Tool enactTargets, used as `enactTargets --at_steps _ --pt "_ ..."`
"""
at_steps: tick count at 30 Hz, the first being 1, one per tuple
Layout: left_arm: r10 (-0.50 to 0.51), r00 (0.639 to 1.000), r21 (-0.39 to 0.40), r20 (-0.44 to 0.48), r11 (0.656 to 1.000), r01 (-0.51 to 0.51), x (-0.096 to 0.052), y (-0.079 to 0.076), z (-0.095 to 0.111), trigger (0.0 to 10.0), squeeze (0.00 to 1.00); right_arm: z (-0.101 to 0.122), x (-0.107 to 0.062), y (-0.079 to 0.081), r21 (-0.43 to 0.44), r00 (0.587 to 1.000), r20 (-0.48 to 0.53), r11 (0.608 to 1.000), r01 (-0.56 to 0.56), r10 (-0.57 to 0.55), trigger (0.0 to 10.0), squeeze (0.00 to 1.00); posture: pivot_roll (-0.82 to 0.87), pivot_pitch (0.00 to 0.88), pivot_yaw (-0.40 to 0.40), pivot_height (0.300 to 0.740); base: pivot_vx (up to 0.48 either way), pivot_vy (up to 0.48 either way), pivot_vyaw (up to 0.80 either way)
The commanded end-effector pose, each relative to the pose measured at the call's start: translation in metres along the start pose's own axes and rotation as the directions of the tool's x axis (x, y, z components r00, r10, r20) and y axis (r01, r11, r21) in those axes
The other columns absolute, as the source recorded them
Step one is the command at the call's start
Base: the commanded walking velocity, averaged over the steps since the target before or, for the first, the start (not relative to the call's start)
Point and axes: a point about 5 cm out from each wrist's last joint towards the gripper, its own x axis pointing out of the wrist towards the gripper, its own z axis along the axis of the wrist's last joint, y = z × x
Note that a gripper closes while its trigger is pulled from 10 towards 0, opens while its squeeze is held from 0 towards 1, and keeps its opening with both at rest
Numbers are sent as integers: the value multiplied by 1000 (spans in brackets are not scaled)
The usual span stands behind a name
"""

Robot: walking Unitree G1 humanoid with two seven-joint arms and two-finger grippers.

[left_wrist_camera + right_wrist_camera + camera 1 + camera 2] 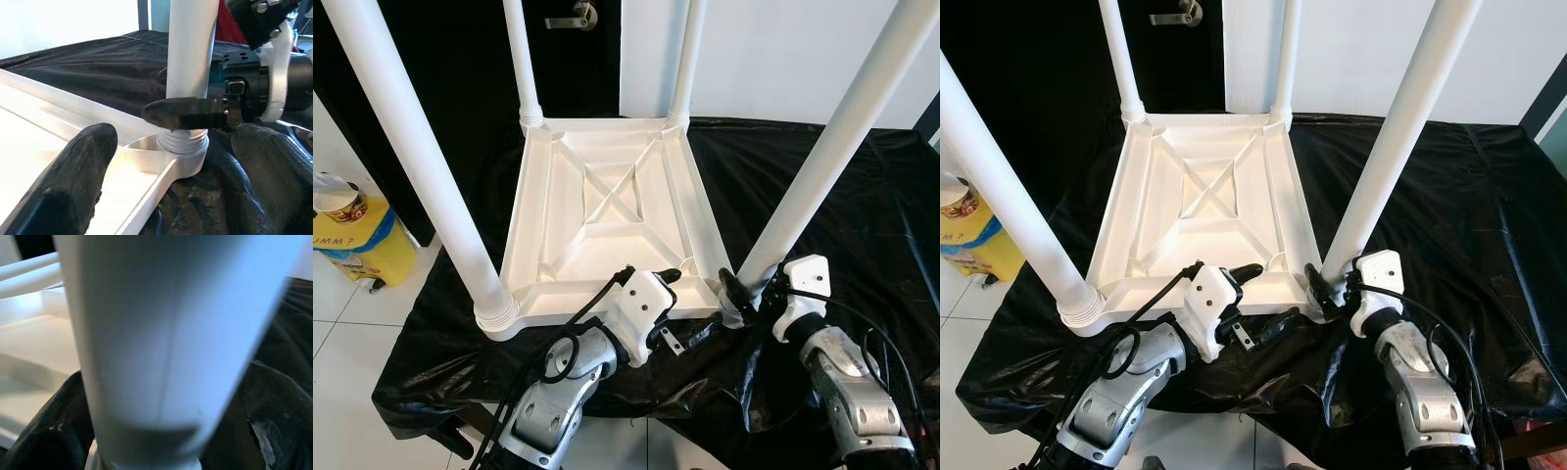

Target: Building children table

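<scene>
A white plastic children's table (607,196) lies upside down on a black cloth (862,196), its four white legs pointing up. My left gripper (687,305) is open at the near rim. One finger (73,186) hangs over the tray-like underside and the other finger (274,166) hangs outside above the cloth. My right gripper (744,294) is shut around the base of the near right leg (822,157). There, the leg (166,333) stands between both fingers, just above its threaded socket (183,142).
The near left leg (421,157) rises close to my left arm. A yellow bag (357,245) with a cup (337,201) on top stands on the white tile floor at the left. A dark door (578,15) and a white wall are behind.
</scene>
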Motion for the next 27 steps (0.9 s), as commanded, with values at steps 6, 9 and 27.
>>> enactTargets --at_steps 6,9,27 --pt "15 1000 13 -17 1000 -14 2 2 -1 10000 0 0 13 2 -34 994 -2 994 -106 106 10000 0 -12 28 -39 740 0 0 0" --pt "13 1000 18 -20 1000 -13 2 1 -1 10000 0 -1 18 7 -40 989 -5 988 -148 148 9137 0 -7 28 -44 740 0 0 0" --pt "30 999 18 -26 999 -29 1 0 -3 10000 0 -14 20 9 20 991 -28 991 -134 134 10000 0 0 34 -59 740 0 0 0"
